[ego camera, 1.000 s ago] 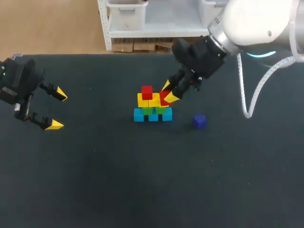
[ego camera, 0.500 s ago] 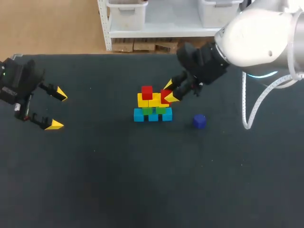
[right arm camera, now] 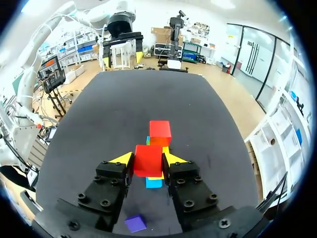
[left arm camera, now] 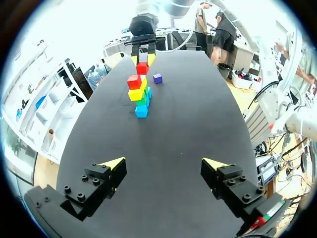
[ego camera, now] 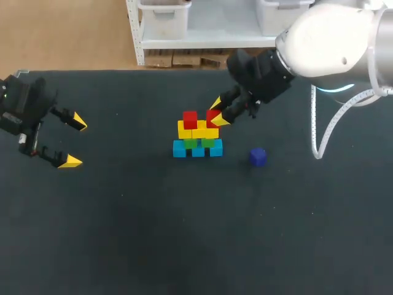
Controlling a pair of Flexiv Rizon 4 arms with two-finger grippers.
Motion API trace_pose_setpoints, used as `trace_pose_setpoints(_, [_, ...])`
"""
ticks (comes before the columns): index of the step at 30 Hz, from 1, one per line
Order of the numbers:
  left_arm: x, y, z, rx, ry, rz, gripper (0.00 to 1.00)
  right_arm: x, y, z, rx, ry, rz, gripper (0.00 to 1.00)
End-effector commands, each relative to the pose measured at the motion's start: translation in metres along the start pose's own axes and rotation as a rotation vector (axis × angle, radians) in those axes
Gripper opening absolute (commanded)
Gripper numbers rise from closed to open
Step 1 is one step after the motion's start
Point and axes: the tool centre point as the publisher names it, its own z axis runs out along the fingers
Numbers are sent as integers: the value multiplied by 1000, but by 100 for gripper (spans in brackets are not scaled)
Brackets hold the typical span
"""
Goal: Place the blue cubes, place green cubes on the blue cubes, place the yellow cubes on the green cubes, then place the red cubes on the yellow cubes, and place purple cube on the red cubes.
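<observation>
At the desk's near side: the dark desk (ego camera: 184,233) lies bare across its full width, the widest open room for moving.
Left claw (ego camera: 73,141): released, its fingers spread wide, hanging close to the desk's left edge and well apart from every cube.
Purple cube (ego camera: 258,157): alone on the desk, to the right of the stack and slightly nearer, close to it but not touching.
Blue cubes (ego camera: 198,149): three in a row on the desk, side by side, at mid-width in the far half.
Green cubes (ego camera: 190,143): two, resting on the blue row.
Yellow cubes (ego camera: 185,129): a row on the green layer, wider than it.
First red cube (ego camera: 190,119): sits on the left part of the yellow row.
Right claw (ego camera: 217,112): comes in from the far right and is clenched from two sides on the second red cube (right arm camera: 147,157), which is over the right part of the yellow row, just beside the other red one. Whether it rests on the yellow cannot be told.
Far edge: a strip of bare desk lies between the stack and this edge, under the right arm.
</observation>
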Motion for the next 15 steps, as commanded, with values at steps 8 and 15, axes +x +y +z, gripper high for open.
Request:
trace_pose_setpoints(8, [1,0,0,-2,-5,4,100,-2,-14,10,-21,-15,-4,0])
trace_pose_setpoints(15, [1,0,0,-2,-5,4,100,-5,-15,14,-30,-17,-8,0])
